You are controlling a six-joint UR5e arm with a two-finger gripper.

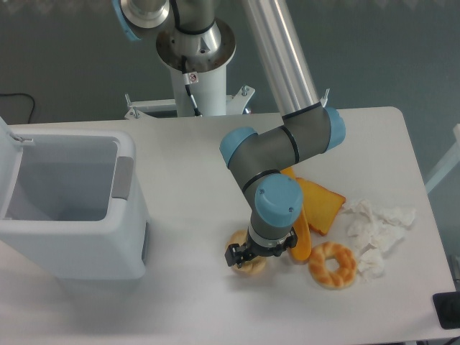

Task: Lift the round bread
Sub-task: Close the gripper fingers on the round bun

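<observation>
The round bread is a small pale-tan bun on the white table, mostly hidden under my gripper. My gripper points straight down right over it, its black fingers at the bun's sides. The fingertips are open, not closed on the bun. The bun seems to rest on the table.
A golden ring-shaped bagel lies just right of the gripper. A long orange baguette and an orange toast slice lie behind it. Crumpled white paper is at the right. A large white open bin stands at the left.
</observation>
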